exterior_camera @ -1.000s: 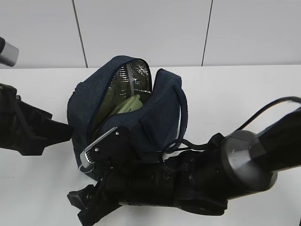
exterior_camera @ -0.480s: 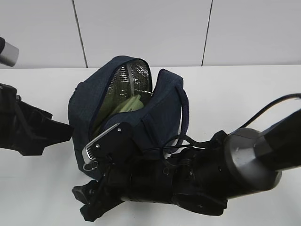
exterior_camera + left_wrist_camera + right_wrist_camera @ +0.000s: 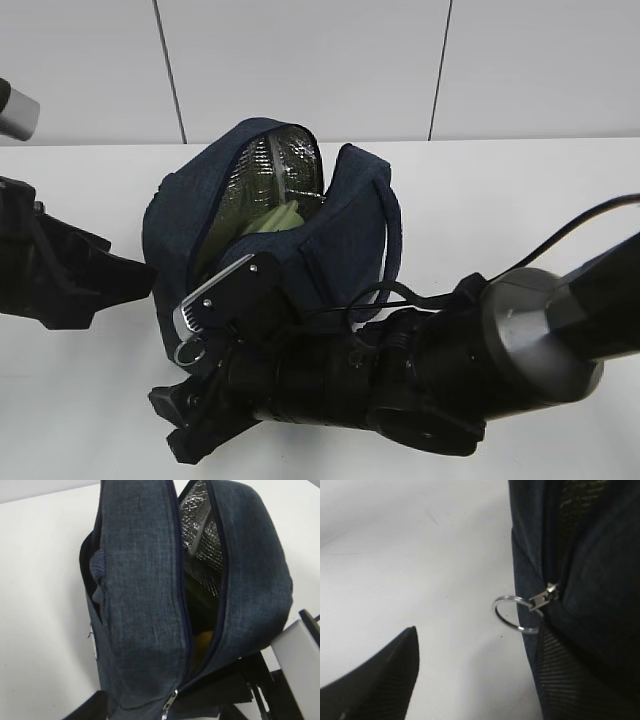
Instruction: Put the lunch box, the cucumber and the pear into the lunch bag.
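Note:
The navy lunch bag point(image 3: 340, 225) stands on the white table with its top unzipped and silver foil lining showing. The pale green lid of the lunch box point(image 3: 282, 218) shows inside. In the left wrist view the yellow pear point(image 3: 202, 644) lies low in the opening of the lunch bag point(image 3: 140, 580), under a dark green shape that may be the cucumber point(image 3: 200, 605). My left gripper point(image 3: 140, 280) is open at the bag's left end. My right gripper point(image 3: 470, 680) is open and empty. The metal ring pull point(image 3: 512, 614) hangs just ahead of it, and one ribbed finger point(image 3: 560, 680) lies against the bag.
The right arm point(image 3: 450, 370) lies across the front of the table, in front of the bag. The bag's looped handle point(image 3: 392, 235) hangs on its right side. A white wall stands behind the table.
My right gripper has shifted slightly up and towards the bag's near end, and the ring pull now shows below its wrist. The left arm and the bag have hardly moved.

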